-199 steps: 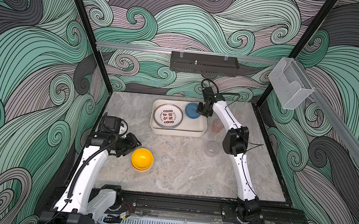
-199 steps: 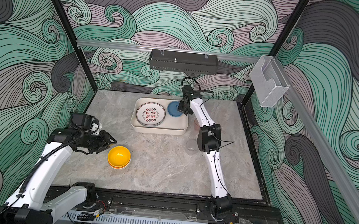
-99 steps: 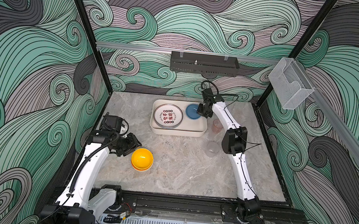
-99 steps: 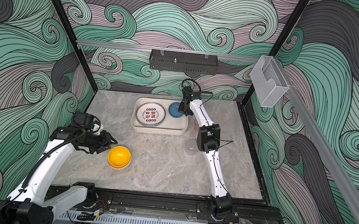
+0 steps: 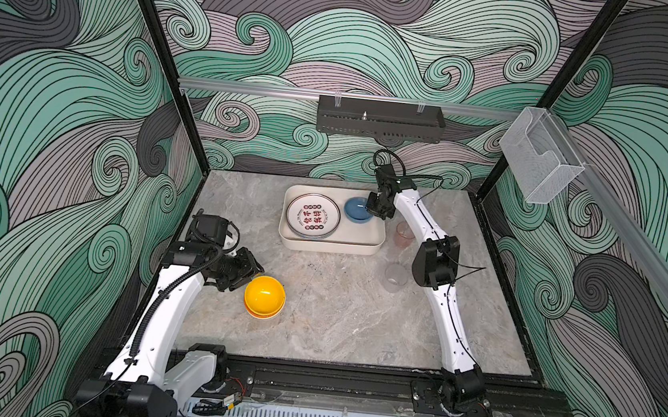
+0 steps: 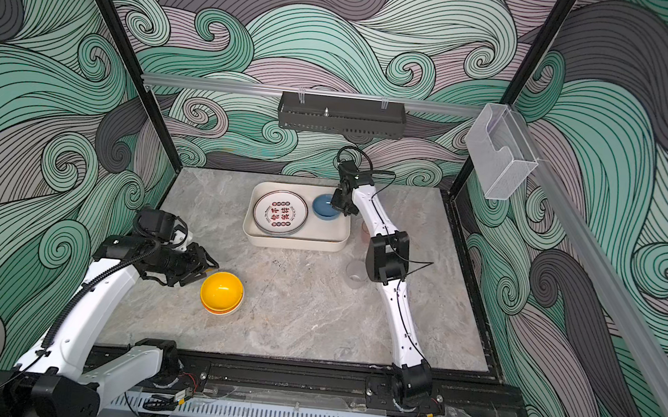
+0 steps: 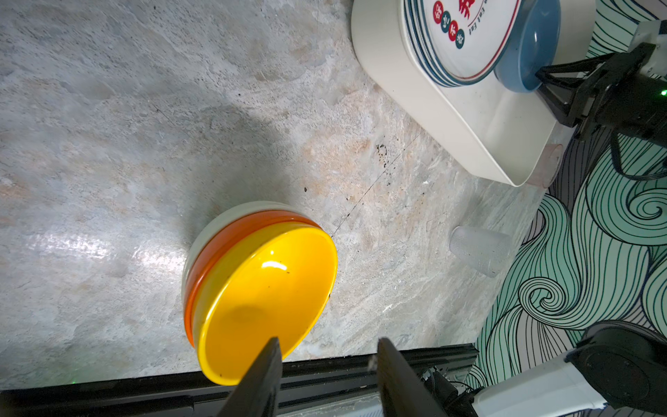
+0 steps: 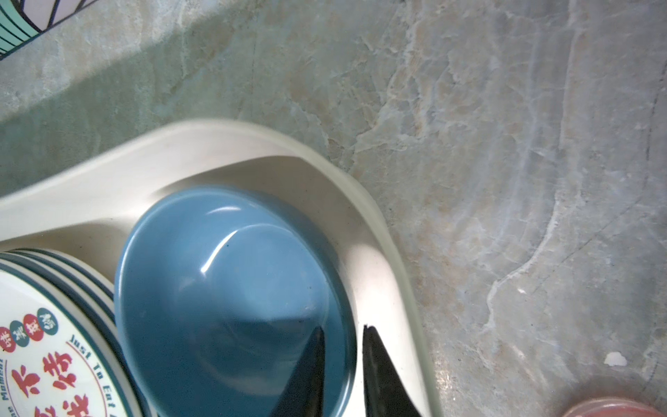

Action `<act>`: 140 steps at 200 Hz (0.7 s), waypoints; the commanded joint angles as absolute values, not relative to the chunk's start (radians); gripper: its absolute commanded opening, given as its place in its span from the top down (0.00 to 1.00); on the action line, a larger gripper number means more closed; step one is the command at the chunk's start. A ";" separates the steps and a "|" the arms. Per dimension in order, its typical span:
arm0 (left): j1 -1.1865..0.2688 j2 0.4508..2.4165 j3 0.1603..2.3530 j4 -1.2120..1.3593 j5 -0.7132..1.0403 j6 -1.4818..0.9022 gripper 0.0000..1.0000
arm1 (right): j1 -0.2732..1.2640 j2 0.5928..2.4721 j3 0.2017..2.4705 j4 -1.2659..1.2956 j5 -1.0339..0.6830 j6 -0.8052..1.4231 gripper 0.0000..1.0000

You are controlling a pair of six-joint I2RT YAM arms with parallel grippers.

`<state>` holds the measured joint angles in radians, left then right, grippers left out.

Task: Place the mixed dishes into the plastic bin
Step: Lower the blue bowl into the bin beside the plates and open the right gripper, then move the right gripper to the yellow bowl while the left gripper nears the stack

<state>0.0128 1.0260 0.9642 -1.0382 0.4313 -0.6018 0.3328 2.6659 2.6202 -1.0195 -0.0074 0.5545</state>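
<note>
- Blue bowl (image 8: 231, 299): sitting in a corner of the plastic bin (image 8: 252, 140), just beside the stacked plates (image 8: 54, 361), rim running between the right gripper (image 8: 341, 328) fingertips.
- Having just gone from clamped to narrowly parted, pads seeming clear of the rim. Judging this bowl as being released, its placing nearly done.
- Leaving tight room: bin wall close outside the outer finger, plates across the bowl from the inner one. Withdrawing straight up looking safest.
- Minding the pink cup (image 5: 405, 234) and clear cup (image 5: 396, 277) standing back beside the forearm.
- Left gripper (image 7: 328, 343) hovering moderately wide, holding nothing, with the yellow bowl (image 7: 267, 299), nested on others, just ahead. Bare table (image 5: 334, 314) lying open beyond.
</note>
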 commanded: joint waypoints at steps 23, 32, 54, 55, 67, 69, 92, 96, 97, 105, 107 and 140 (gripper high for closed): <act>0.020 1.035 0.987 -1.067 0.437 -0.585 0.54 | 0.328 2.531 2.583 -1.030 0.012 0.535 0.72; 0.020 1.035 0.992 -1.067 0.436 -0.583 0.54 | 0.328 2.502 2.563 -1.030 0.013 0.529 0.71; 0.020 1.034 1.010 -1.075 0.427 -0.575 0.54 | 0.334 2.421 2.505 -1.030 0.018 0.509 0.69; 0.020 1.033 1.011 -1.077 0.427 -0.575 0.54 | 0.335 2.417 2.502 -1.030 0.019 0.508 0.69; 0.020 1.031 1.021 -1.085 0.421 -0.569 0.54 | 0.340 2.370 2.461 -1.028 0.018 0.495 0.69; 0.020 1.031 1.023 -1.087 0.420 -0.567 0.54 | 0.340 2.363 2.456 -1.028 0.017 0.493 0.68; 0.021 1.031 1.039 -1.116 0.403 -0.550 0.53 | 0.352 2.255 2.328 -0.989 -0.013 0.475 0.68; 0.020 1.031 1.041 -1.121 0.400 -0.547 0.53 | 0.355 2.233 2.303 -0.981 -0.018 0.472 0.68; 0.021 1.031 1.041 -1.123 0.399 -0.546 0.53 | 0.356 2.228 2.296 -0.977 -0.021 0.471 0.68; 0.020 1.033 1.046 -1.138 0.389 -0.538 0.53 | 0.360 2.189 2.243 -0.956 -0.040 0.467 0.67; 0.020 1.033 1.047 -1.143 0.387 -0.536 0.53 | 0.361 2.177 2.231 -0.951 -0.044 0.466 0.67; 0.020 1.040 1.052 -1.205 0.344 -0.517 0.53 | 0.384 2.035 2.051 -0.894 -0.150 0.444 0.66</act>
<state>0.0128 1.0271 1.0187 -1.1114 0.3965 -0.5503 0.3626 2.1090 2.1410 -0.9436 -0.0582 0.4774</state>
